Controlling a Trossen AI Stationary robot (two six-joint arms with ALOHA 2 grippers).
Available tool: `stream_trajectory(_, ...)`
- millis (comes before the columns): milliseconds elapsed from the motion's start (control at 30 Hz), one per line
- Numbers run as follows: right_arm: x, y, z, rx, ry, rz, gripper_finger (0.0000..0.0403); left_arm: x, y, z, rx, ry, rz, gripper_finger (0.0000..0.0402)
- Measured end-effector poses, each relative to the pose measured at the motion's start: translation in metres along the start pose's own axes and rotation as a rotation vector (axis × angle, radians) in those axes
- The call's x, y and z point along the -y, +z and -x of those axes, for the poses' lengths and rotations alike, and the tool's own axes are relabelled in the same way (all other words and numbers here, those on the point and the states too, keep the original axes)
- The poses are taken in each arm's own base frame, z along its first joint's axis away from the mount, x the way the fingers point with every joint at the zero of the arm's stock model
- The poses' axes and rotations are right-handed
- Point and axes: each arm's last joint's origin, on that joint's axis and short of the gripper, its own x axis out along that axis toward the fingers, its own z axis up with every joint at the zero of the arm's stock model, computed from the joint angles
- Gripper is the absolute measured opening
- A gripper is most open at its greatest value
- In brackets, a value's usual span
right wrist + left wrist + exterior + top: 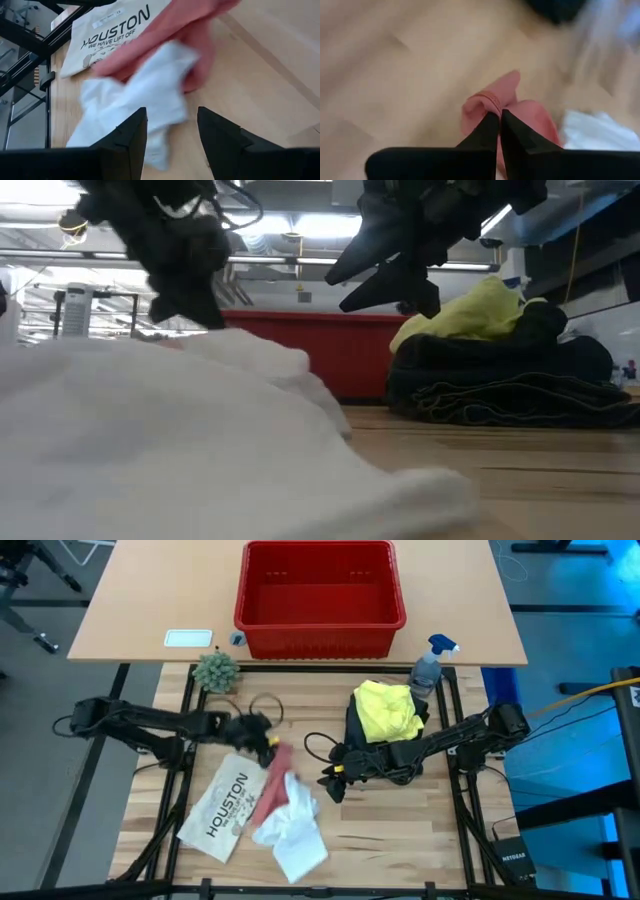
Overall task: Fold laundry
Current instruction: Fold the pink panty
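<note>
A soft white cloth (pixel 170 440) fills the near foreground on the wooden tabletop (pixel 520 480). Behind it stands a red plastic basket (pixel 340 350). To the right, a bright yellow T-shirt (pixel 465 315) lies on top of a heap of dark trousers (pixel 500 385). Two dark arms hang overhead.

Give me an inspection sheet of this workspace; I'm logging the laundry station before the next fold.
Surface: pale wooden slatted table, partly covered.
Job's things: small pink cloth beside crumpled white cloth; bright yellow T-shirt on folded dark trousers.
Clutter: flat white "HOUSTON" item, red plastic basket, spray bottle, small green plant.
Grippers: left gripper jaws shut on pink cloth; right gripper part open above bare table beside white cloth.
Cables: black loops near left arm.
Surroundings: nothing seen of people.
</note>
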Motion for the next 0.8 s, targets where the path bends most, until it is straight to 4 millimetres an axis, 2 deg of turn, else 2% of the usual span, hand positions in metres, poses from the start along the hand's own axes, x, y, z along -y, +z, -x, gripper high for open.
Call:
stream_trajectory(200,0.000,0.000,0.000,0.000,0.000,0.000,0.0165,-0.029,0.045,0.014,0.200,0.221,-0.021,0.0001)
stream_trajectory(333,0.000,0.000,0.000,0.001,0.001,-0.017,0.0165,-0.023,0.077,0.034,0.287,0.198,-0.066,0.0000)
stream_trajectory(400,0.000,0.000,0.000,0.003,0.003,-0.019,0.0165,-0.013,0.091,0.050,0.323,0.143,-0.110,0.0000)
stream_trajectory(567,0.000,0.001,0.000,0.022,-0.016,-0.019,0.0165,0.014,0.126,0.109,0.490,0.065,-0.221,0.0000)
stream_trajectory(700,0.001,0.002,0.000,0.050,-0.042,-0.020,0.0165,0.022,0.145,0.154,0.579,0.093,-0.290,0.0000)
stream_trajectory(800,0.001,0.003,0.000,0.061,-0.041,-0.021,0.0165,0.025,0.153,0.179,0.609,0.116,-0.328,0.0000)
